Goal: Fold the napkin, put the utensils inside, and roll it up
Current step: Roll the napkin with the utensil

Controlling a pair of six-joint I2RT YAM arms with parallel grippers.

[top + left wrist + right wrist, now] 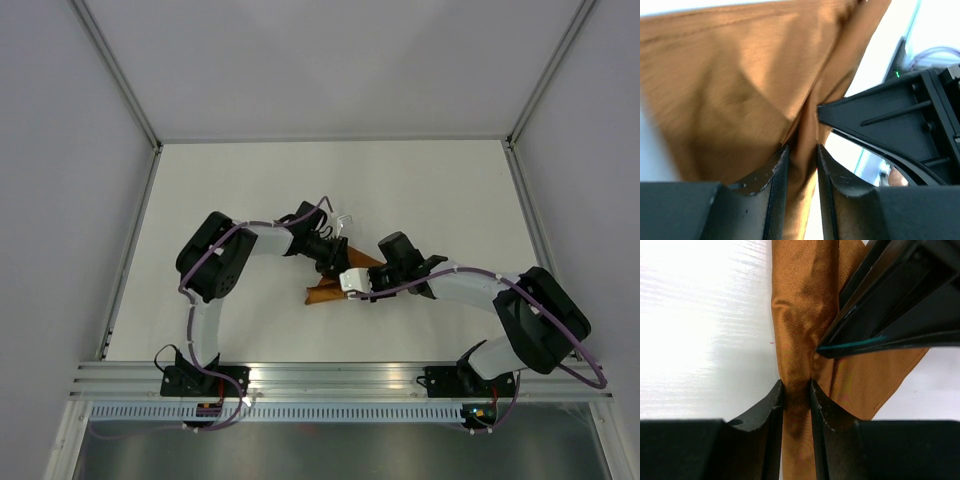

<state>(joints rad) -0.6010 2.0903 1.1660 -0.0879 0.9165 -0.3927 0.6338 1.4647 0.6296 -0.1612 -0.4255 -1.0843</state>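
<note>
The napkin (325, 293), rust-brown cloth, lies gathered into a narrow, creased bundle near the middle of the white table (420, 190). From above, its long axis runs from the near left up to the far right.

Both of my grippers meet on it. My left gripper (800, 148) comes onto the napkin from its far left side. Its two fingers stand close together with a raised ridge of cloth filling the gap between them, so I read it as pinching the napkin.

My right gripper (796, 383) comes onto the napkin from its right. Its fingers are likewise nearly together, and the cloth necks in where they squeeze it. The band of cloth runs straight ahead of these fingers, in line with them.

The left gripper's finger reaches the napkin just beyond my right fingertips, so neither arm is nearer. A thin teal streak (855, 342) lies along that finger's edge, possibly the fork's handle; I cannot tell.
</note>
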